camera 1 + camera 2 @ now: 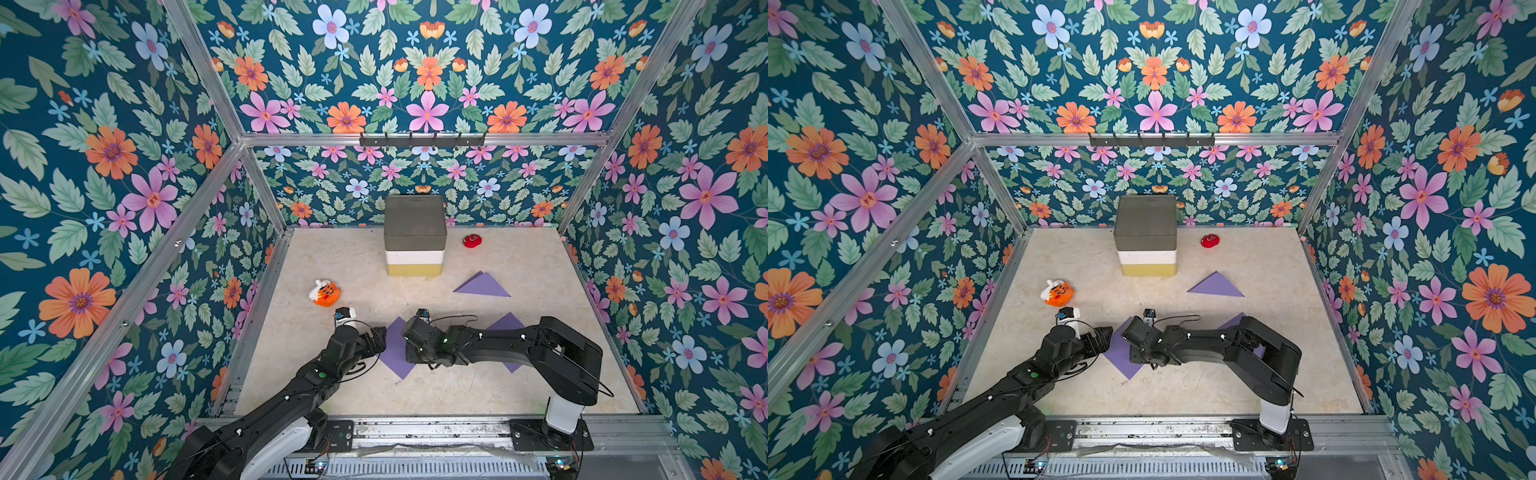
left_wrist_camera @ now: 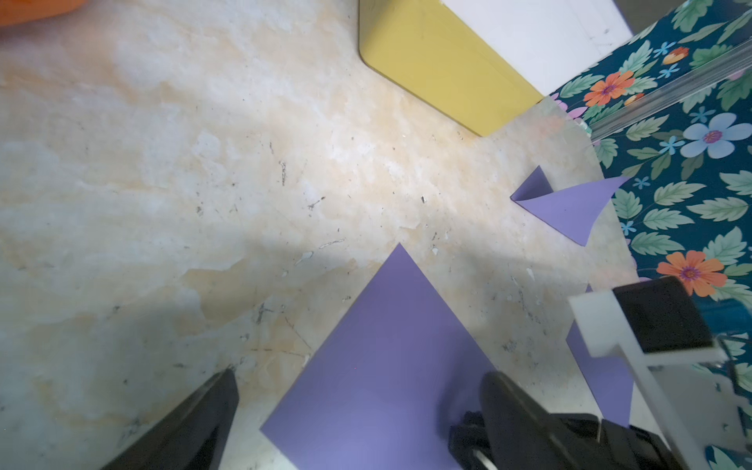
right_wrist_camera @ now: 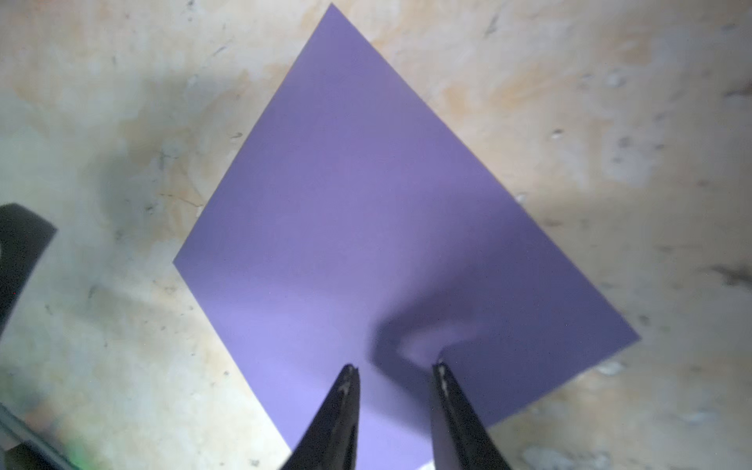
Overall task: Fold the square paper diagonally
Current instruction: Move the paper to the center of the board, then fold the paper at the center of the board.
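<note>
- The flat purple square paper [image 1: 395, 353] lies on the pale table [image 1: 332, 257] like a diamond, with one corner pointing at the back wall and one at the robot
- The left gripper [image 2: 360, 373] is wide open over the paper's left side and holds nothing
- The right gripper [image 3: 394, 366] is just above the right side, jaws a little apart, also empty
- Bare table lies behind the paper, and another purple sheet [image 1: 505, 324] sits near on the right

The purple square paper [image 3: 366, 203] lies flat, unfolded, turned like a diamond on the beige table [image 3: 610, 122].
</note>
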Motion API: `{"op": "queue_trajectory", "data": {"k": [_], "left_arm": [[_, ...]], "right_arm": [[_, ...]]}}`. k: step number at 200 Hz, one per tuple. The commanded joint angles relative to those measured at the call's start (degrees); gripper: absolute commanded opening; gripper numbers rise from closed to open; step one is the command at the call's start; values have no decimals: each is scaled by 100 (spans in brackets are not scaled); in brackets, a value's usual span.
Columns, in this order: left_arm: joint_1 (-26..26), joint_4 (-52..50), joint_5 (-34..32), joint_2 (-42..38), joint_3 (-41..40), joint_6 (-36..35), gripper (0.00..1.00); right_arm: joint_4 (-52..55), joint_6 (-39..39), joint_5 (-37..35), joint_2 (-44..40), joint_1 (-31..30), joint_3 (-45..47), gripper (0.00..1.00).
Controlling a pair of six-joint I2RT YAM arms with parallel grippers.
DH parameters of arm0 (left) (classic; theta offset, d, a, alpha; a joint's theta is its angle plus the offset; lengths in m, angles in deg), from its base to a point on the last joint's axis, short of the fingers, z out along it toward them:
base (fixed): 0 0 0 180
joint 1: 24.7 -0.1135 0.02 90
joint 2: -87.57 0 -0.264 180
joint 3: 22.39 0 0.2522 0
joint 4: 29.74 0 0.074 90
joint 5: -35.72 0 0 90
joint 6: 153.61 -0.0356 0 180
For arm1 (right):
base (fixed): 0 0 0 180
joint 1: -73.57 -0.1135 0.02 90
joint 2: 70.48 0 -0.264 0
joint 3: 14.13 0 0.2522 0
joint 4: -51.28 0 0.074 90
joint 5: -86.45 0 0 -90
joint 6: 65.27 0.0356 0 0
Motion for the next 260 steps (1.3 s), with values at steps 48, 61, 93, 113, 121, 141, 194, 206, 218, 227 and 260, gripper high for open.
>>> {"op": "queue_trajectory", "data": {"k": [48,61,93,113,121,141,194,206,218,227,260], "left_arm": [[4,1883,284,-278,-671,40,97],[11,1880,414,-151,-557,-11,97],[18,1931,959,595,-189,26,85],[50,1632,1501,1293,304,-14,72],[115,1487,1672,1564,506,-36,68],[293,845,1905,2153,1059,-210,52],[338,-727,1609,2283,1735,-353,29],[339,-1099,1422,2205,1879,-383,26],[337,-1286,1301,2149,1942,-370,21],[343,-1282,1333,2139,1945,-384,19],[337,-1371,1500,2315,2062,-392,14]], "right_arm": [[683,-1007,124,-612,448,115,39],[633,-1015,189,-799,499,107,39],[521,-562,222,-1458,753,397,39],[332,-65,257,-1857,989,845,39],[232,116,258,-2008,1054,1037,39],[30,495,253,-2320,1206,1469,39],[-8,642,318,-2360,1376,1722,40],[-60,629,366,-2278,1390,1713,39],[-149,613,406,-2191,1396,1685,40],[-212,583,424,-2131,1413,1658,40],[-286,462,474,-1902,1527,1475,39]]}}
